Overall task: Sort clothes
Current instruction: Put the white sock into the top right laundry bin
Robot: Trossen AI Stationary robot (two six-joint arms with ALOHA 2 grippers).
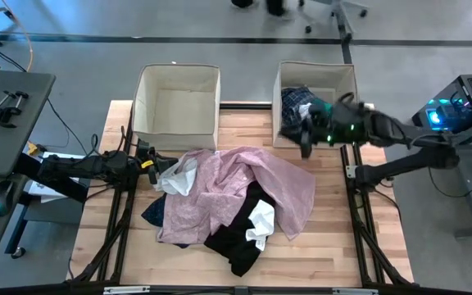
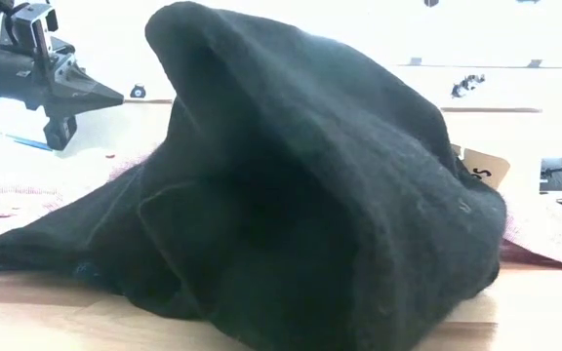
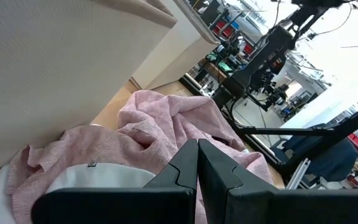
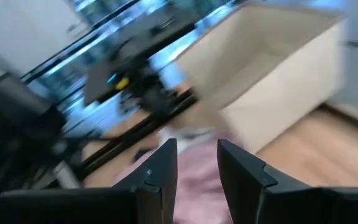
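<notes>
A pile of clothes lies on the wooden table: a large pink shirt (image 1: 244, 184) on top, a black garment (image 1: 236, 238) at the near side, white cloth (image 1: 260, 223) on the black garment, and a dark navy piece (image 1: 156, 215) sticking out at the left. The black garment fills the low view (image 2: 301, 195). A blue plaid shirt (image 1: 297, 102) lies in the right beige box (image 1: 342, 75). My left gripper (image 1: 150, 161) is shut and empty at the pile's left edge, by a white fold (image 1: 179, 176). My right gripper (image 1: 306, 139) is open and empty, above the table just in front of the right box.
The left beige box (image 1: 147, 98) stands at the far side with nothing showing inside. Bare wood lies to the right of the pile and along the near edge. A grey side table (image 1: 6, 106) stands off the table's left.
</notes>
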